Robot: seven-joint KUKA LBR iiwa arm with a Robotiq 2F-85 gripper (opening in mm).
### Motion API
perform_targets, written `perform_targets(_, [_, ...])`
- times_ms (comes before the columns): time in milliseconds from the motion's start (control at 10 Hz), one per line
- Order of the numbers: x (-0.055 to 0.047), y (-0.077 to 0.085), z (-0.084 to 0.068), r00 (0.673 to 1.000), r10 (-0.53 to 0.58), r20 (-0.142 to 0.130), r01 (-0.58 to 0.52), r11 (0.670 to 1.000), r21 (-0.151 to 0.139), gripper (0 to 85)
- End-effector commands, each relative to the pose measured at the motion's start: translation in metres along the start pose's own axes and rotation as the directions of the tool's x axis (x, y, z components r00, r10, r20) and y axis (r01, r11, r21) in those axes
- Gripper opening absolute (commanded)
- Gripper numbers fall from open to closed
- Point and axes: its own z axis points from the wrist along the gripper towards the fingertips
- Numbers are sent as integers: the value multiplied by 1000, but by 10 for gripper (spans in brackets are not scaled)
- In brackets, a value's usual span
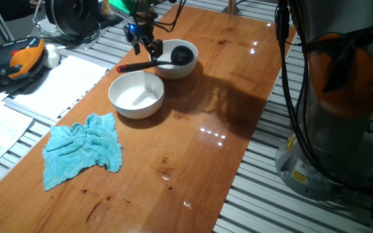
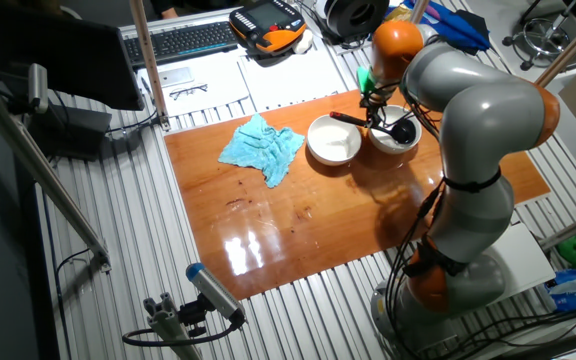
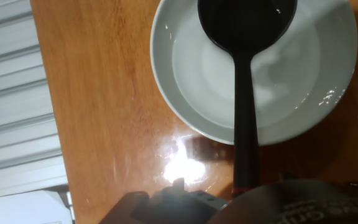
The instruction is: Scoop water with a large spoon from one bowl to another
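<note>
In one fixed view I see two white bowls in the upper middle of the frame: the near bowl (image 1: pixel 136 94) lower left, the far bowl (image 1: pixel 177 59) upper right, their rims almost touching. The ladle (image 1: pixel 171 59) lies with its black cup inside the far bowl and its red-tipped handle reaching left over the rim. My gripper (image 1: pixel 146 44) hangs above the handle; its fingers are open, not closed on it. In the hand view the cup fills the top centre, the handle runs straight down the frame, and faint water (image 3: pixel 291 81) glints in the bowl beneath. A blue cloth (image 1: pixel 83 148) lies crumpled at lower left on the wooden table (image 1: pixel 193 149), apart from both bowls.
</note>
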Motion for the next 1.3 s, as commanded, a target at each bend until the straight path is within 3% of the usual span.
perform_targets(0, [1, -1, 2, 1000, -2, -1, 2, 1000, -2, 680])
perform_targets(400, [0, -3, 6, 1000, 3, -7, -2, 1000, 12, 680])
perform_targets(700, [-3, -7, 15, 1000, -2, -14, 2, 1000, 2, 680])
perform_targets(1200, [-2, -11, 28, 1000, -5, -23, 5, 1000, -6, 680])
